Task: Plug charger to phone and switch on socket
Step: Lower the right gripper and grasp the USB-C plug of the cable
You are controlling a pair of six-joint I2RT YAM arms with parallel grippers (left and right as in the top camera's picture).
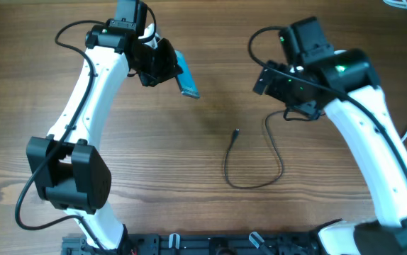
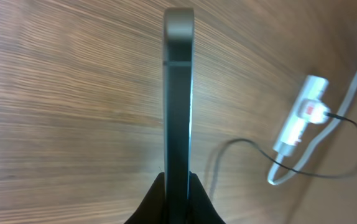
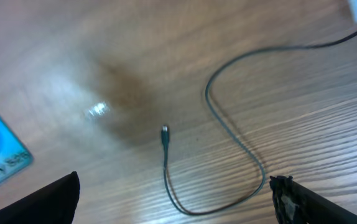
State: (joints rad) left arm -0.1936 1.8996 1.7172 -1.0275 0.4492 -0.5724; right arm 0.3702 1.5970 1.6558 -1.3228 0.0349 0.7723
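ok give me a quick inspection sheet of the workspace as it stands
surface: wooden table, bare wood between the items
job's things: phone gripped, edge-on in the left wrist view; charger lying in a loose loop, free end unplugged; socket on the table, switch state unreadable
clutter: nothing seen
end effectors: left end effector shut on the phone; right end effector open, empty, above the charger
cables: thick white cord runs beside the socket
surroundings: nothing seen
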